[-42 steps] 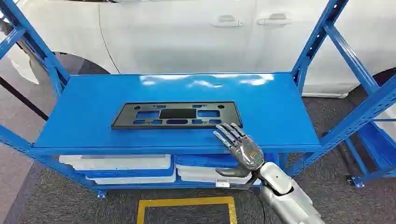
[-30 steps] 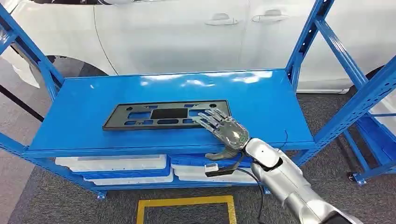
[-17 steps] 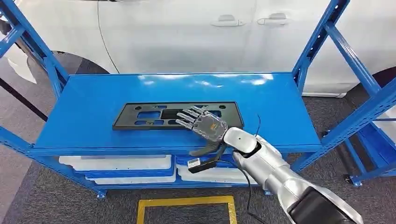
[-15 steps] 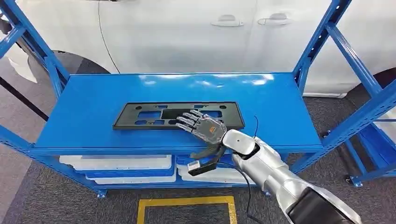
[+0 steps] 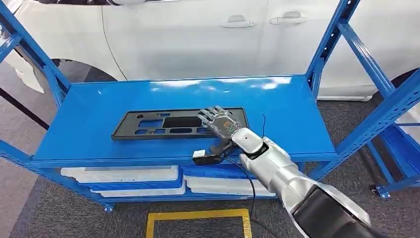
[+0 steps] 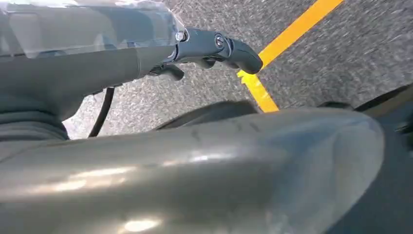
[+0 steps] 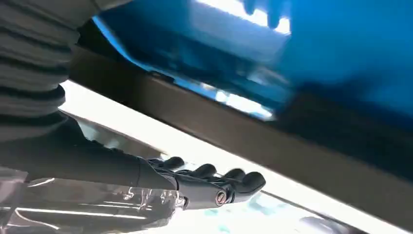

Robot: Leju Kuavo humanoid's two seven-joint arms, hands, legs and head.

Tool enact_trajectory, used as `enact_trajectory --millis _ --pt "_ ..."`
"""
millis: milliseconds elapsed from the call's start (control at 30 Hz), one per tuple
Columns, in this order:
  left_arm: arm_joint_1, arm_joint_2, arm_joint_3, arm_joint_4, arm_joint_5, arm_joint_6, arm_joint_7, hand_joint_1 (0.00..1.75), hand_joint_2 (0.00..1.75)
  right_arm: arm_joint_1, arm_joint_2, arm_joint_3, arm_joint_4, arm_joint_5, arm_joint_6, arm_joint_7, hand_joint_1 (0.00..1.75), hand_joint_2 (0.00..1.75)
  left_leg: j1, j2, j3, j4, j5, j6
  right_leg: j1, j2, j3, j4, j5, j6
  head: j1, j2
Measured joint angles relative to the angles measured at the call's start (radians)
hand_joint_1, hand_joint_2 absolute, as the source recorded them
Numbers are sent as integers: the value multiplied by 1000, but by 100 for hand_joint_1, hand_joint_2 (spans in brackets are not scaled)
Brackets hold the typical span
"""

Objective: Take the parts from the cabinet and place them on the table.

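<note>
Black plate [image 5: 168,124] lies flat on the blue shelf [image 5: 99,109], near its front edge. Right hand [image 5: 222,123] rests on the plate's right end, fingers [image 5: 210,113] spread flat, gripping nothing. Left hand [image 6: 209,46] hangs over grey floor, fingers extended, holding nothing.

A blue steel rack in front of a parked white car, grey carpet underfoot.

Before me stands a blue metal shelving unit [image 5: 99,106], its glossy top shelf catching bright reflections of overhead light; slanted blue uprights [image 5: 333,37] rise at both ends. On its lower shelf lie flat white trays [image 5: 124,173]. Behind it I see the side of a white car [image 5: 188,34], with two door handles [image 5: 257,21] and a dark wheel arch to the left. The floor is grey speckled carpet [image 5: 59,218], marked with a yellow tape rectangle [image 5: 198,214] near me. A second blue rack [image 5: 396,144] stands to my right.
</note>
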Motion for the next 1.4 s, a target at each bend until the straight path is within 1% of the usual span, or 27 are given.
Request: enact_trajectory --millis 100,133,167,233,300,333,400,433,467,500,533,600,633,733,800,833,933,967,1000,1033,1100,1133,1167,1233,1300,1333,1400 --pt "-4 0 0 0 -7 -3 5 0 0 -29 3 -15 27 -6 21 6 0 175 0 0 132 -265 129 12 -1 3 6 0 -1 5 0 0" --pt "-8 0 0 0 -7 -4 7 0 0 -37 3 -20 35 -7 31 7 0 175 -7 0 148 -299 113 19 6 5 3 0 0 13 0 0" --pt "-10 -1 0 0 -7 -5 7 0 0 -42 3 -22 46 -4 43 7 175 175 -8 -1 146 -300 118 26 5 7 1 -1 4 20 0 0" --pt "-9 -1 1 0 -8 -6 10 0 0 -45 3 -22 59 22 66 8 175 175 -11 -2 144 -299 118 35 2 7 4 -8 7 32 0 0" --pt "-9 -3 2 0 -10 -6 11 0 0 -45 3 -21 70 56 89 10 175 175 -1 2 155 -322 132 51 2 5 6 -1 0 44 0 0" --pt "-11 -4 3 0 -10 -6 10 0 0 -46 3 -20 80 69 94 10 175 175 -3 2 156 -326 135 59 4 4 -14 37 -32 44 0 0" --pt "-12 -5 4 0 -10 -4 8 0 0 -38 2 -16 97 86 97 11 175 175 -6 2 152 -325 136 62 4 5 -91 194 -110 45 0 0" --pt "-11 -5 5 0 -9 -3 7 0 0 -36 2 -15 101 89 96 11 175 175 -8 2 151 -325 135 64 4 5 -126 264 -134 46 0 0" --pt "-9 -5 6 0 -9 -3 7 0 0 -36 2 -14 106 91 95 11 175 175 -9 2 151 -323 135 64 4 4 -144 300 -136 47 0 0" --pt "-9 -5 9 0 -9 -3 7 0 0 -37 2 -12 109 94 94 10 175 175 -10 2 153 -322 133 64 4 4 -136 283 -113 46 0 0" --pt "-9 -5 10 0 -8 -3 5 0 0 -39 2 -10 111 96 90 8 175 175 -9 2 155 -320 131 64 4 4 -101 216 -69 45 0 0" --pt "-9 -8 11 0 -8 -2 4 0 0 -46 2 -9 114 96 79 -13 175 175 -10 -1 158 -312 124 58 4 2 -5 31 11 38 0 0" --pt "-9 -8 12 0 -8 -2 3 0 0 -49 2 -8 115 97 76 -22 175 175 -14 -1 155 -306 120 52 7 1 8 3 -7 33 0 0" --pt "-10 -8 17 0 -9 -1 3 0 0 -50 2 -3 115 96 52 -56 175 175 -14 -1 156 -307 119 37 13 6 7 -2 0 20 0 0" --pt "-11 -8 19 0 -11 0 3 0 0 -50 3 -6 114 50 26 -95 175 175 -11 -1 154 -301 111 27 4 3 13 -14 8 7 0 0" --pt "-11 -8 20 0 -12 0 3 0 0 -50 2 -13 114 20 16 -118 175 175 -11 0 141 -268 85 19 2 2 13 -16 9 3 0 0" --pt "-8 -8 27 0 -17 0 2 0 0 -44 -2 -70 102 -151 -13 -228 175 175 -2 0 30 -29 -29 2 3 2 8 -15 10 1 0 0" --pt "-7 -8 28 0 -20 -3 -2 0 0 -39 -5 -99 87 -210 -14 -273 175 175 -1 0 6 18 -37 0 3 2 6 -14 10 1 0 0" --pt "-5 -8 28 0 -25 -5 -7 0 175 -36 -12 -133 66 -263 -8 -313 175 175 1 1 6 11 -19 0 3 3 6 -13 10 1 0 0" --pt "-4 -8 28 0 -29 -6 -11 0 175 -35 -18 -161 39 -297 1 -335 175 175 1 1 31 -45 22 1 3 3 6 -12 9 2 0 0" --pt "-4 -7 29 0 -39 -2 -10 0 175 -36 -29 -224 -45 -401 10 -382 175 175 1 1 119 -237 120 10 3 5 10 -10 6 7 0 0" --pt "-2 -7 29 0 -42 1 -9 0 175 -36 -37 -253 -91 -486 35 -416 175 175 -1 0 143 -290 125 16 6 5 10 -10 4 11 0 0" --pt "-1 -7 30 0 -43 5 -11 0 175 -35 -55 -281 -147 -573 76 -436 175 175 -7 0 147 -304 120 22 9 5 5 -7 6 19 0 0" --pt "4 -6 35 0 -45 14 -25 0 175 -30 -99 -335 -320 -797 197 -426 175 175 -10 -2 139 -297 119 35 7 1 0 -12 8 32 0 0" --pt "11 -5 40 0 -45 18 -30 0 175 -43 -133 -375 -436 -904 250 -404 175 175 -4 -4 144 -316 128 52 10 -1 3 -12 5 48 0 0" --pt "15 -5 42 0 -45 19 -32 0 175 -46 -146 -386 -467 -918 259 -398 175 175 -4 -2 148 -320 131 56 4 2 -3 5 -12 50 0 0" --pt "14 -5 45 0 -42 25 -37 0 175 -41 -174 -404 -546 -974 283 -402 175 175 -7 0 148 -320 131 64 6 2 -73 155 -97 51 0 0"
